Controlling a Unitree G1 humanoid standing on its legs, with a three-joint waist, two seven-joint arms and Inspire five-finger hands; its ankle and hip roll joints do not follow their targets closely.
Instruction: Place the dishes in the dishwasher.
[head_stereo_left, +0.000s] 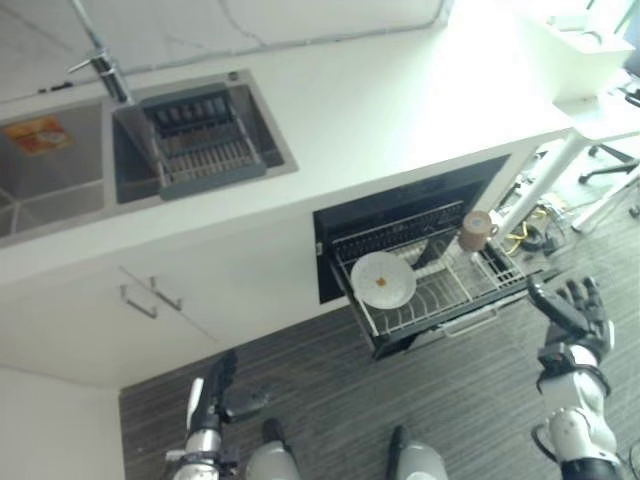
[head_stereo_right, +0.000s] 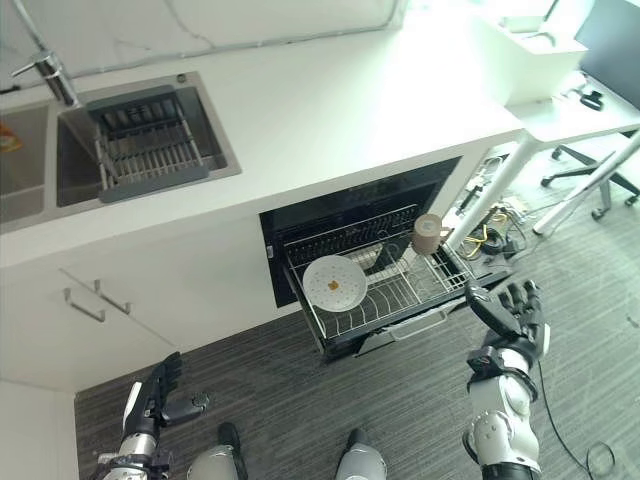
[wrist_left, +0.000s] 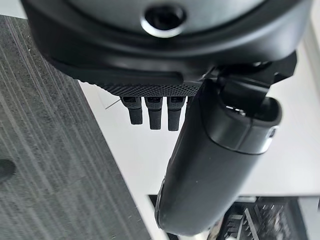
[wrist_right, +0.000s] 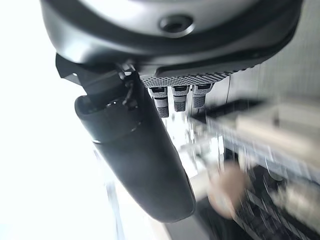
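Right hand (head_stereo_right: 508, 318) fingers spread, holding nothing, just off the pulled-out dishwasher rack (head_stereo_right: 395, 290) carrying plate (head_stereo_right: 333, 282) and cup (head_stereo_right: 427, 233); left hand (head_stereo_right: 160, 400) relaxed, empty.

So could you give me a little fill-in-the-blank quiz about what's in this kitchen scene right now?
1. The round white plate lies in the pulled-out wire ____ of the dishwasher.
2. The brown mug stands in that rack, to the plate's ____.
3. The grey dish drainer sits in the steel ____.
4. The right hand holds ____, its fingers straight.

Missing words: rack; right; sink; nothing
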